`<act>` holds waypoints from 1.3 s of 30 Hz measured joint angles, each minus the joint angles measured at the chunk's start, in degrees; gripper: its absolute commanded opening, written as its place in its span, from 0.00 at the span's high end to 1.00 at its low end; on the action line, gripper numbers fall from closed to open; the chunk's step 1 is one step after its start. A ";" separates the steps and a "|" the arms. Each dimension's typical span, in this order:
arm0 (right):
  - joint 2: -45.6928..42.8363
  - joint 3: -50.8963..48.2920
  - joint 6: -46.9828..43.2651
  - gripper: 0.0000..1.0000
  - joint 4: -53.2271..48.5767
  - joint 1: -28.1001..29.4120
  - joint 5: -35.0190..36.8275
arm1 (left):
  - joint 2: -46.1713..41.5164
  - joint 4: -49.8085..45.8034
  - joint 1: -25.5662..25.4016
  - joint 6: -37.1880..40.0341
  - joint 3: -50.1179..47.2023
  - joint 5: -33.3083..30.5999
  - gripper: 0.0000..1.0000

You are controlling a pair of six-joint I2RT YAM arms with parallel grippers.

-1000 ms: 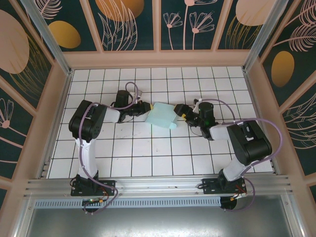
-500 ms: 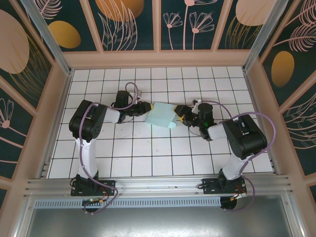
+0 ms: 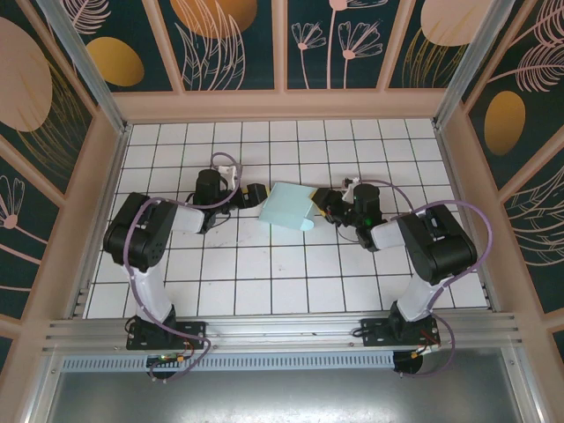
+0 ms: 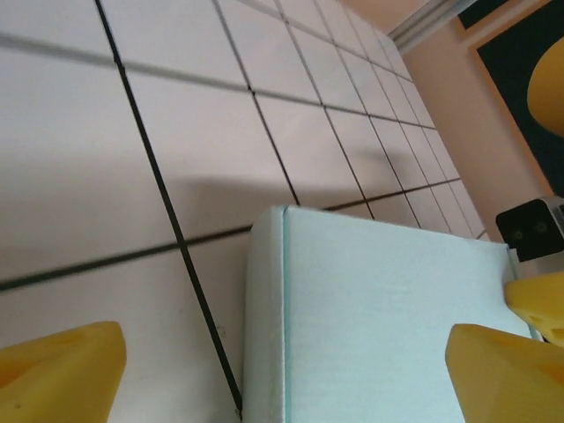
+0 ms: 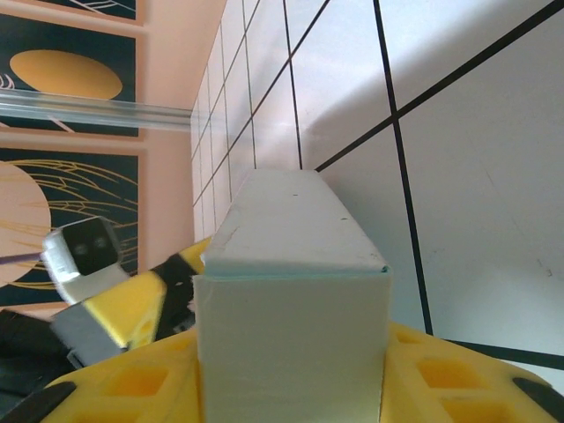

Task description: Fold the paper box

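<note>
The paper box [image 3: 291, 207] is a pale aqua folded block lying on the white tiles between the two arms. My left gripper [image 3: 256, 194] stands open just off the box's left end, touching nothing. In the left wrist view its yellow fingertips [image 4: 62, 374] sit far apart, with the paper box [image 4: 388, 317] ahead between them. My right gripper [image 3: 322, 204] is closing on the box's right end. In the right wrist view the paper box [image 5: 291, 344] is between both yellow fingers [image 5: 132, 388], its top ridge running away from the camera.
The white tiled table [image 3: 264, 282] is ringed by peach walls [image 3: 282, 104] at the back and sides. An aluminium rail [image 3: 282, 330] runs along the near edge by the arm bases. The left gripper [image 5: 132, 300] shows beyond the box in the right wrist view.
My left gripper has opened and drawn back left off the box, its arm swinging outward. My right gripper is closing onto the box's right end. The box has barely moved.
</note>
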 measured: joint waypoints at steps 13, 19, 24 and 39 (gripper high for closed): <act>-6.40 1.18 -2.62 0.58 -4.85 -3.69 -1.01 | -18.32 12.92 -11.87 31.01 -10.73 -24.22 0.01; -13.25 1.81 -4.15 0.58 -8.72 -6.86 -1.55 | -20.31 21.40 -20.79 54.10 -15.02 -35.82 0.01; -18.64 1.86 -4.11 0.59 -10.97 -8.35 -2.51 | -19.26 26.88 -24.28 69.99 -16.57 -40.02 0.01; -26.56 -1.09 4.20 0.61 -9.20 -10.51 -8.55 | -2.60 45.88 -29.51 97.68 -13.40 -47.69 0.02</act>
